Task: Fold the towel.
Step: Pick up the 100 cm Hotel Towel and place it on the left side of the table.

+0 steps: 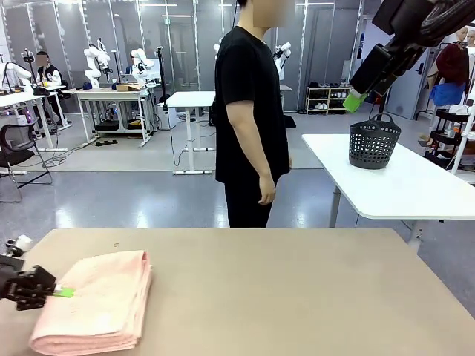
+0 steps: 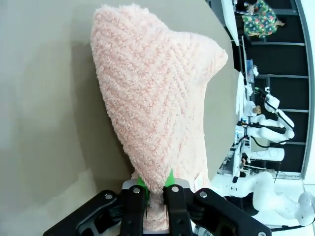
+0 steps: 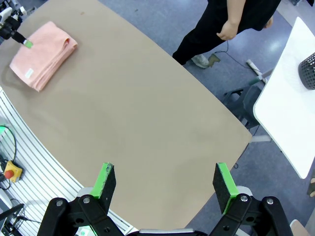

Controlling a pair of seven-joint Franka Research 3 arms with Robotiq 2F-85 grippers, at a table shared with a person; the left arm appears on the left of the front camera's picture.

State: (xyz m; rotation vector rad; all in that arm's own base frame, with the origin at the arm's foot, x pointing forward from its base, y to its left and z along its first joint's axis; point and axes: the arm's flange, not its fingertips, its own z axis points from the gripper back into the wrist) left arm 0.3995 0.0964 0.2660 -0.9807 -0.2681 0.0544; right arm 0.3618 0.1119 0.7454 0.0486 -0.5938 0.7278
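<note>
The folded pink towel point(image 1: 95, 302) lies at the near left of the tan table point(image 1: 282, 289), its edge pinched between the left gripper's point(image 2: 156, 184) fingers. At the right, above the tabletop, the right gripper point(image 3: 165, 184) has its fingers spread wide with nothing between them. Beyond the table's far edge stands a person point(image 1: 252, 119), arm hanging down; a dark basket point(image 1: 373, 142) sits on the white table point(image 1: 415, 185) at the far right.

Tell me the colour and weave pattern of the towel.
The towel is pale pink with a herringbone texture, clearest in the left wrist view.
</note>
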